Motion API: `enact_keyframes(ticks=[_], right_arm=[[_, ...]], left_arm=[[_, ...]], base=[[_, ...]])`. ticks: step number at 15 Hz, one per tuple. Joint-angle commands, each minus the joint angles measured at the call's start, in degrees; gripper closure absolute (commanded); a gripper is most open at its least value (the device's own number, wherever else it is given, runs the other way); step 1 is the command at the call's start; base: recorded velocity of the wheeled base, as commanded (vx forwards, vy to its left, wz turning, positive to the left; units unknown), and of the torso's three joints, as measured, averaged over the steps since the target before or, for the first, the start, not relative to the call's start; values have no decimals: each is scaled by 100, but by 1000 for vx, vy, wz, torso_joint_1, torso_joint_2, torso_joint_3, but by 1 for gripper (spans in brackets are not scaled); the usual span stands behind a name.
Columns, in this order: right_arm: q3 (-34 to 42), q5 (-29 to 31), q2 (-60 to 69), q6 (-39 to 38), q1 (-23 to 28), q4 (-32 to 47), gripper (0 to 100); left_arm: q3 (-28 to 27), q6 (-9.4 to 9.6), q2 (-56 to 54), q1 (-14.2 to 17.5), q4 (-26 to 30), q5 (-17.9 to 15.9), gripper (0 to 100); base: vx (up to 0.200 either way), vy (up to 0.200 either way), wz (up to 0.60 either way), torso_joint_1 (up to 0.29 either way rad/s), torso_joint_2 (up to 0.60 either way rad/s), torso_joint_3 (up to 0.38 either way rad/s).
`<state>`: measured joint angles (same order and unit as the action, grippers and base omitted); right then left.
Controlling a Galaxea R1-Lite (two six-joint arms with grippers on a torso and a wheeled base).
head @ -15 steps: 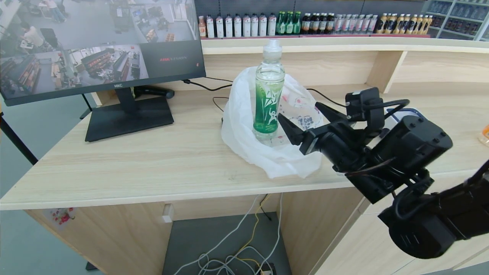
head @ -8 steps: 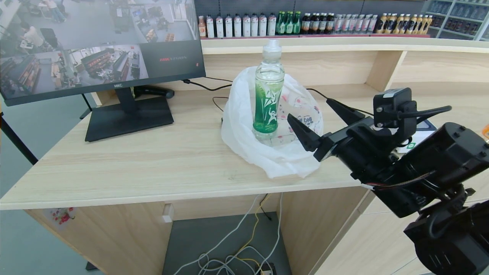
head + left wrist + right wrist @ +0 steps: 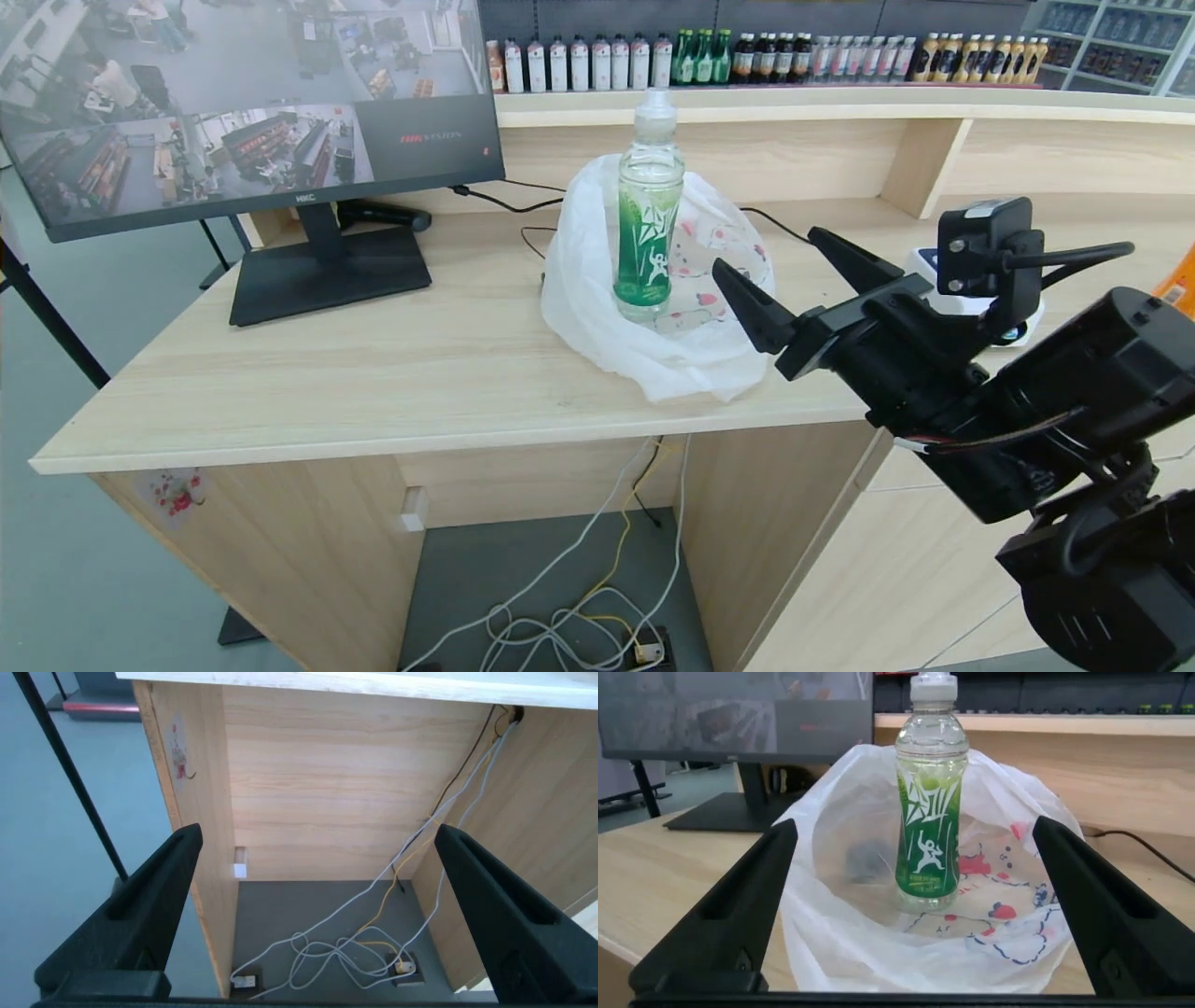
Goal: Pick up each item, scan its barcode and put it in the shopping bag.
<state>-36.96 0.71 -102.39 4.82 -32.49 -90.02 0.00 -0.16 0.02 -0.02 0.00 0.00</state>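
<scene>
Bottle [image 3: 646, 224] upright, inside shopping bag [image 3: 583, 289]

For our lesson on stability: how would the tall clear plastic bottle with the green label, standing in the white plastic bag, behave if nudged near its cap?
Tall and narrow, the bottle would probably tip. It stands on the crumpled bag, likely unsteady footing. Being round, it may roll once down.

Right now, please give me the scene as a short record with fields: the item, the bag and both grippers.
bottle: upright, inside the shopping bag
shopping bag: white, open, on the counter
right gripper: open, empty, apart from the bottle
left gripper: open, empty, low, facing cables under the counter
monitor: on the counter, to the robot's left of the bag
</scene>
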Motion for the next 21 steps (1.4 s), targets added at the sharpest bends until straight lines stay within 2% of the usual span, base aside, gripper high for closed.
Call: enact_keyframes(ticks=[1,5,10,21], right_arm=[[-13,0,-18,2,6,2,0],[-136,17,-36,-7,76,2,0],[-118,465,17,-165,164,2,0],[321,448,167,-174,181,2,0]], left_arm=[[0,-2,-2,-6,0,0,0],[0,-11,-2,-6,0,0,0],[0,-19,-2,2,0,0,0],[0,-19,-2,2,0,0,0]], base=[[0,-200,0,2,2,2],[0,-200,0,4,2,2],[0,-200,0,3,3,0],[0,-200,0,4,4,4]])
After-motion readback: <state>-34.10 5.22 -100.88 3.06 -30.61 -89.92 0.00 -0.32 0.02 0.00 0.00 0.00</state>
